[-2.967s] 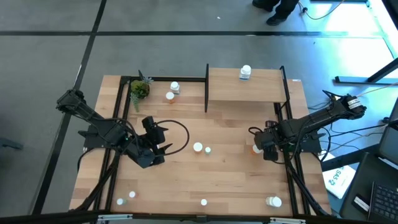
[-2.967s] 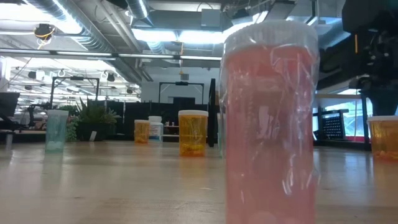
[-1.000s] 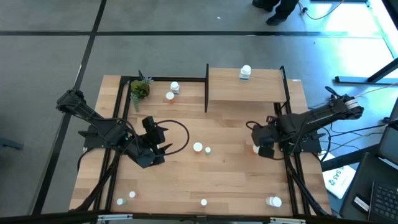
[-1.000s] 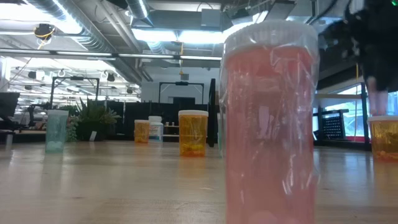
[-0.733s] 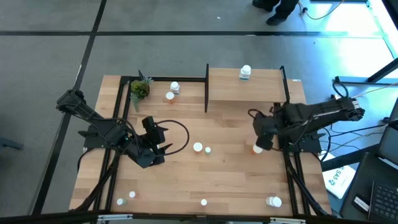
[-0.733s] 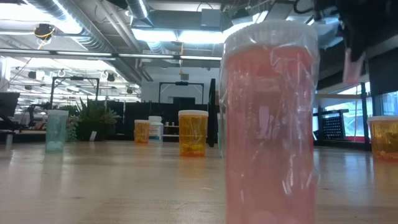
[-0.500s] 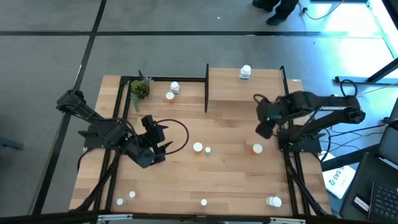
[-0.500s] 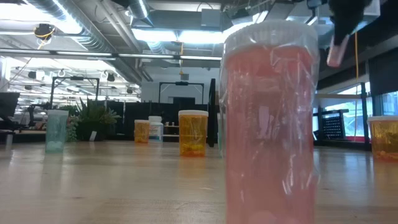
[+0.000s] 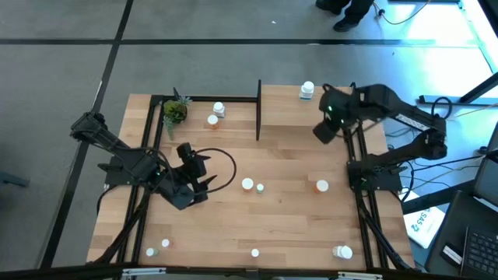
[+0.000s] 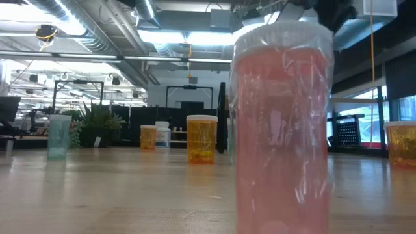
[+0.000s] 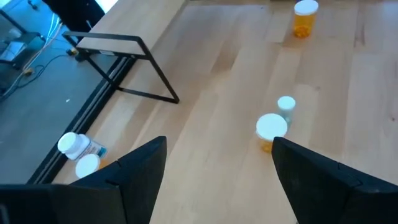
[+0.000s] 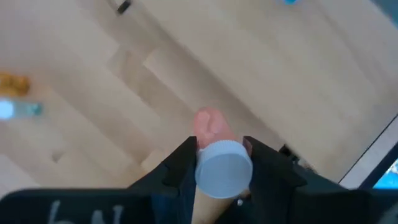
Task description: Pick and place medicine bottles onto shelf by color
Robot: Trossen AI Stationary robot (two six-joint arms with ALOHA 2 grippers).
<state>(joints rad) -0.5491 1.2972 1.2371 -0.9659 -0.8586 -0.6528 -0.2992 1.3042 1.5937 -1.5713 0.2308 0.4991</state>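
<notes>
Holding a pinkish-red bottle (image 12: 214, 163) between its two fingers, the right gripper (image 9: 323, 128) hangs over the front right edge of the shelf (image 9: 289, 115); the white cap faces the wrist camera. We judge this step to be a carry, with release not yet made.

On the shelf we count one white-capped bottle (image 9: 307, 90), at its far edge. The rest stand on the table (image 9: 233, 229):
- two near the plant (image 9: 175, 111);
- two at mid-table (image 9: 252, 185);
- one orange bottle (image 9: 321, 185) toward the right;
- several along the near edge, including one pinkish-red bottle (image 10: 281, 123) close to the low camera.

We judge the task to be at an early stage, with most bottles unsorted.

The left gripper (image 9: 196, 177) waits over the table's left half, fingers spread and empty.
</notes>
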